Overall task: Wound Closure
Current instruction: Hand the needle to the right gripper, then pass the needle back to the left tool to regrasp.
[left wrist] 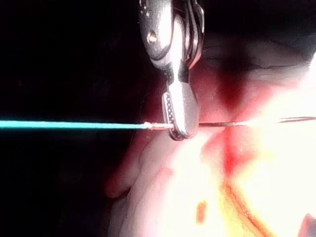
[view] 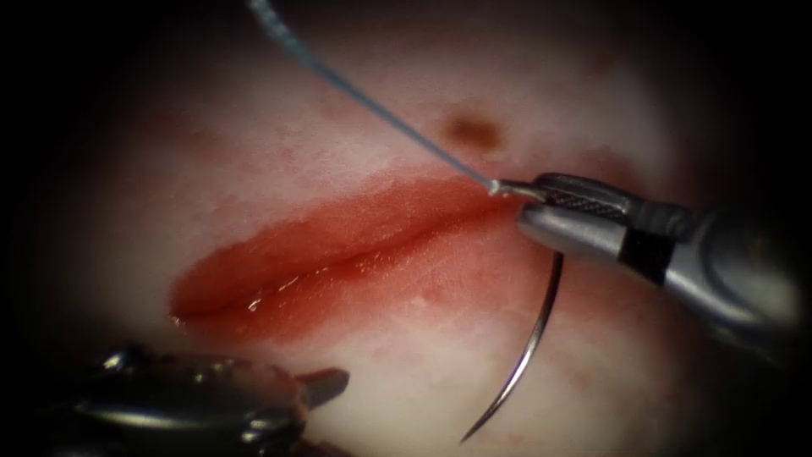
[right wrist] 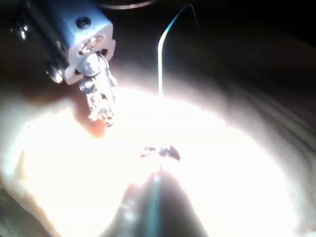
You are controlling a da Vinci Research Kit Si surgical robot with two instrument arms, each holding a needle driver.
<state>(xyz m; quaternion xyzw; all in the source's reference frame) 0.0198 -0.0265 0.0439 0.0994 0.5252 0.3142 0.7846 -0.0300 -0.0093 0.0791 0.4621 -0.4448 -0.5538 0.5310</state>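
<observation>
The left tool [view: 326, 385] lies at the lower left, holding nothing, its state unreadable; the cut [view: 338, 254] gapes across the tissue [view: 406, 372]; the right tool [view: 529, 207], pinching the needle [view: 529, 351] at its thread [view: 372, 106] end, free of tissue, risks letting it swivel.

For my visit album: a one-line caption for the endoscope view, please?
Right tool grips the curved needle near its thread end, clear of the tissue.
</observation>
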